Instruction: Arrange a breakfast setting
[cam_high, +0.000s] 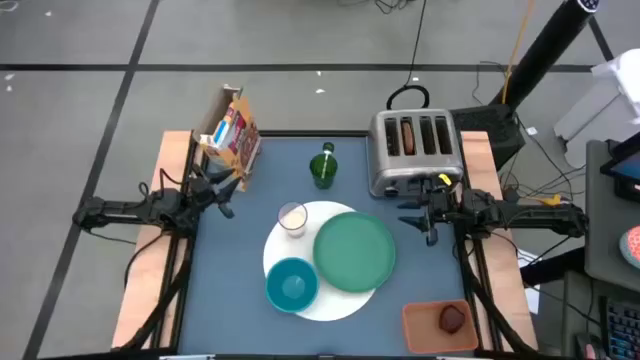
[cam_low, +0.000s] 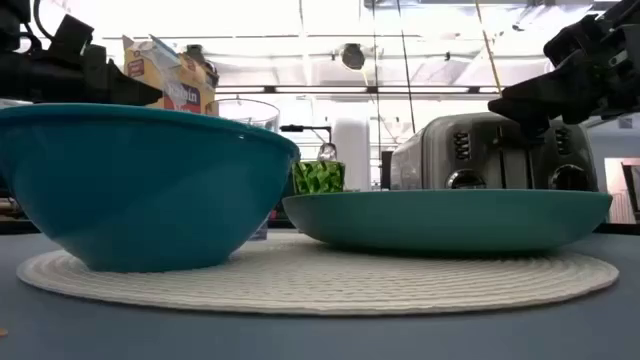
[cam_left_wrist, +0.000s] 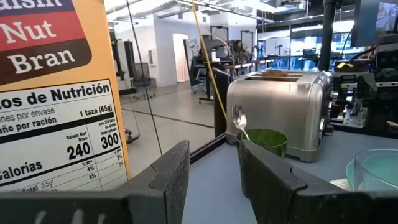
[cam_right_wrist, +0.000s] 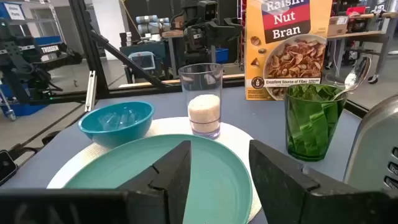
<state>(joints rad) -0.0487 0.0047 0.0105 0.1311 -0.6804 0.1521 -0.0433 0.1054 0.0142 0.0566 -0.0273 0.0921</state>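
- The desk (cam_high: 240, 270) has a blue top and stands in a big workshop with a grey floor and black lines on it.
- A round white mat (cam_high: 345, 296) lies in the middle of the desk. It is the base for the meal, so the dishes sit on it.
- The green plate (cam_high: 354, 251) sits on the right part of the mat. It is bare, so I think the food goes there.
- The teal bowl (cam_high: 292, 283) sits on the near left edge of the mat, just beside the plate. It looks bare inside.
- The small glass (cam_high: 292, 219) stands at the far left edge of the mat, with a little milk in the bottom.
- The bagel (cam_high: 407, 138) is in a slot of the silver toaster (cam_high: 415, 151) at the back right, well apart from the plate.
- The spoon (cam_right_wrist: 354, 76) stands in a green cup (cam_high: 323, 167) behind the mat, handle down, so it is easy to grab.
- The dark-red fruit (cam_high: 453, 318) lies in a brown tray (cam_high: 437, 326) at the near right corner.
- A Raisin Nut Bran box (cam_high: 234, 135) stands at the back left.
- The left pincer (cam_high: 222, 190) hangs just beside the box, fingers apart, holding nothing.
- The right pincer (cam_high: 420, 213) hangs in front of the toaster, fingers apart and bare too. I think it is close so it can reach the bagel.
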